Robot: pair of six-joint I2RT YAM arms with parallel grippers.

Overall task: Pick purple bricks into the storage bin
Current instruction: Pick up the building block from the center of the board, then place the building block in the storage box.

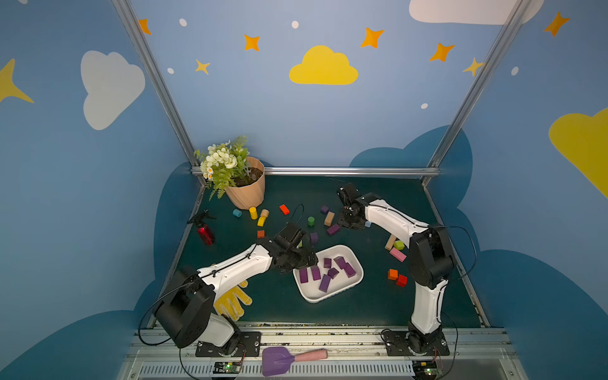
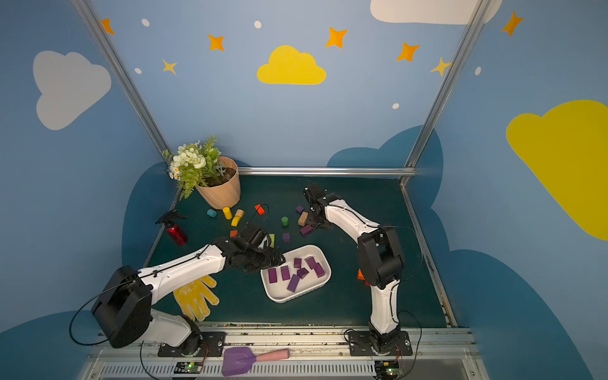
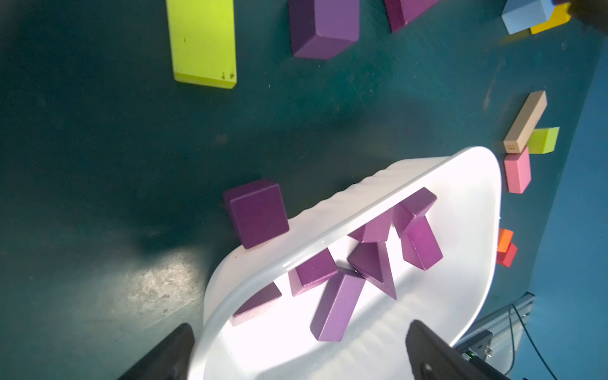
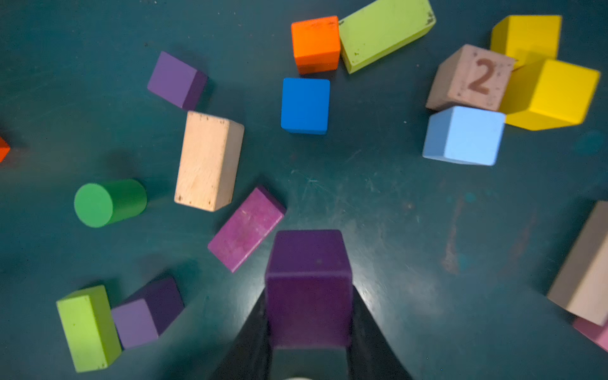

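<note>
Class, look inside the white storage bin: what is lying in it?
Seven purple bricks lie in the storage bin, some leaning on each other; nothing else shows. The open left gripper covers one corner, so that spot cannot be checked.

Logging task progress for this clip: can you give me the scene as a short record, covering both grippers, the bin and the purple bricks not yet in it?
left gripper: open, empty, over the rim of the storage bin
right gripper: shut on held purple brick, away from the bin
in bin: seven purple bricks
not yet in bin: three loose purple bricks beyond the bin; one more against the bin's outer wall
non-purple in bin: none seen
</note>
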